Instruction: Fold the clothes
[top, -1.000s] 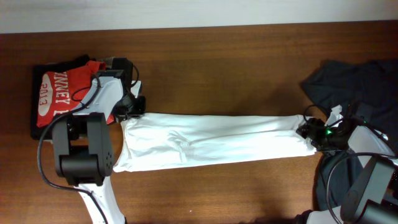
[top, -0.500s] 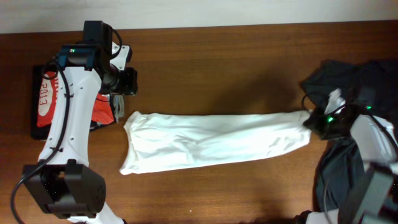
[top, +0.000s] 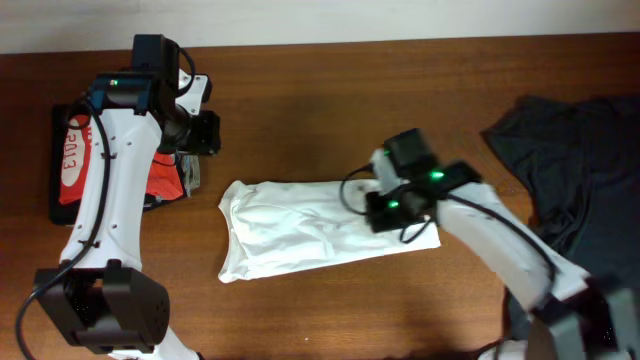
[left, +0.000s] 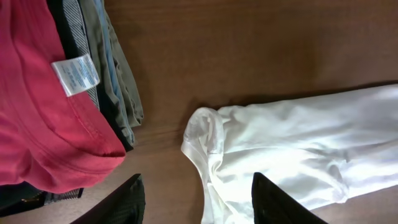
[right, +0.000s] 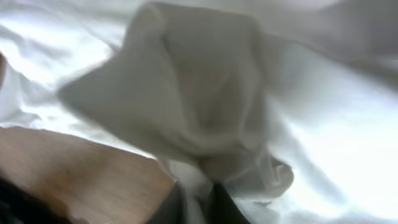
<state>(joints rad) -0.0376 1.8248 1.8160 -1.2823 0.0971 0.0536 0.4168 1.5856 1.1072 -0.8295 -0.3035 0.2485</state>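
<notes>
Right gripper (top: 390, 207) has hauled the far end of the shirt (top: 290, 228) leftward, toward the red pile (top: 72, 152). Half a second back that end lay by the dark clothes (top: 580, 150), far from the red pile. Long strip then, short doubled-up strip now. The near end sits just right of the red pile, not touching, and has slid slightly away from it.

In the right wrist view the fingers are pressed together on a bunched wad of white cloth; the view is blurry. Left gripper (left: 205, 200) is unchanged from half a second ago, raised over the gap between red pile and shirt, fingers spread, nothing between them.

Looks like the halving fold is mid-carry. The held end likely needs to travel on until it lies over the end nearest the red pile. Cloth looks rumpled and the front edge uneven, so the fold may land lopsided and need smoothing.
</notes>
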